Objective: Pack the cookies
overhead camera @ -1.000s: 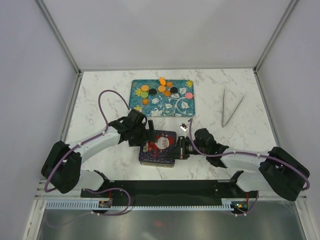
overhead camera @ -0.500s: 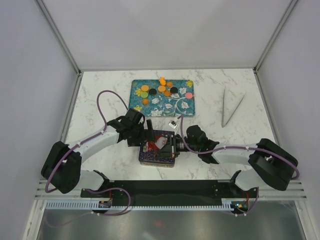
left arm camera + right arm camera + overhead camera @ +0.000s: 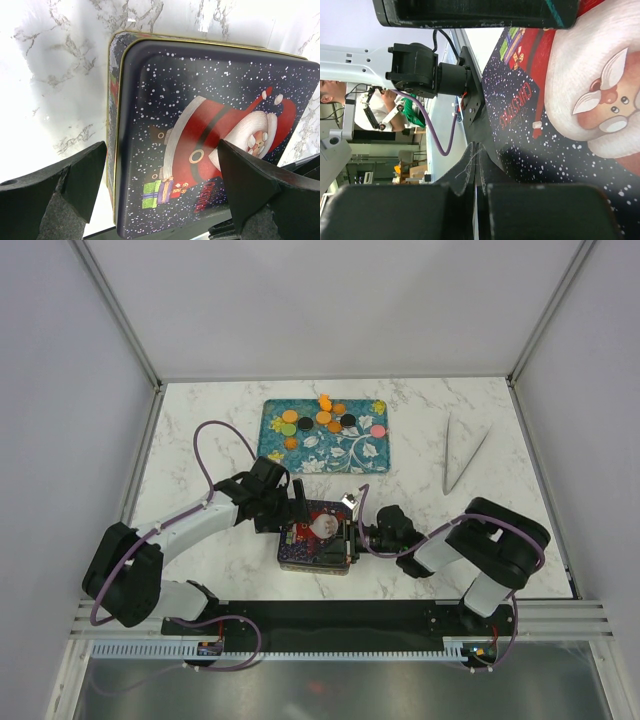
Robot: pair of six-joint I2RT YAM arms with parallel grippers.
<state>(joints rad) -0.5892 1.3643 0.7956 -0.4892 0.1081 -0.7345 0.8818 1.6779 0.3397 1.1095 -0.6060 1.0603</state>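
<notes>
The Santa tin [image 3: 200,125], its lid lettered "CHRISTM…", is straddled by the left gripper [image 3: 160,165] with fingers spread wide, while the right gripper [image 3: 481,192] is seen nearly closed at the tin's edge.

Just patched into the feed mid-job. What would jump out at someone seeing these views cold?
First, the Santa tin at the table's near centre, lid on, with both arms crowding it. The left gripper is open over it from the left, and the right gripper is at its right edge. Next come the bright cookies, clustered on the far half of the teal floral tray behind the tin. Metal tongs lie apart at the right.
</notes>
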